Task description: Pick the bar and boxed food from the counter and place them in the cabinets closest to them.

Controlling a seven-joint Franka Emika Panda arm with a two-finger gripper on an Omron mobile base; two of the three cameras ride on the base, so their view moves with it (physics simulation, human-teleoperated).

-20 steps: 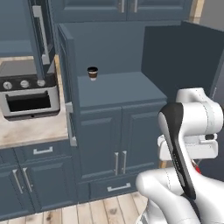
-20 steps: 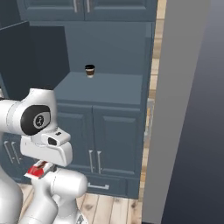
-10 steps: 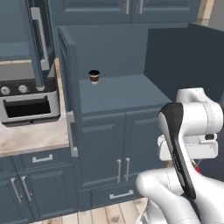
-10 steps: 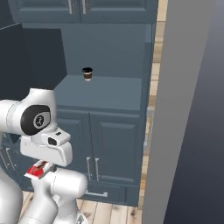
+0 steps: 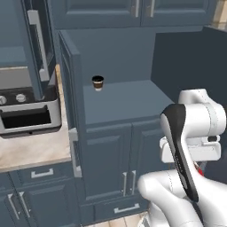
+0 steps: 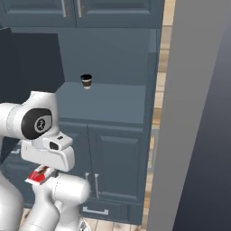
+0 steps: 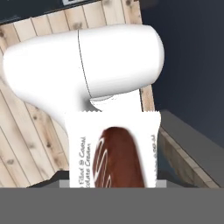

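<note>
My gripper (image 6: 44, 170) hangs low beside the arm, shut on the bar (image 6: 38, 177), which shows as a red and white wrapper. In the hand view the bar (image 7: 113, 151) stands close up, white with a brown picture, and hides the fingertips. A red sliver of the bar (image 5: 200, 170) peeks out behind the arm. The cabinets (image 5: 124, 99) ahead are dark blue-grey, with an open compartment and a flat shelf (image 6: 106, 99). The beige counter (image 5: 31, 153) lies to the left. The boxed food is out of view.
A small brown dark-capped cup (image 5: 98, 83) stands at the back of the shelf. An open cabinet door (image 5: 71, 111) juts out on the left beside a steel microwave (image 5: 26, 115). A tall grey panel (image 6: 198, 135) closes off the right. The floor (image 7: 26, 131) is wood plank.
The whole picture has shifted and the cabinet has grown larger, so the base has driven nearer. The arm keeps the same pose with the bar still in the gripper.
</note>
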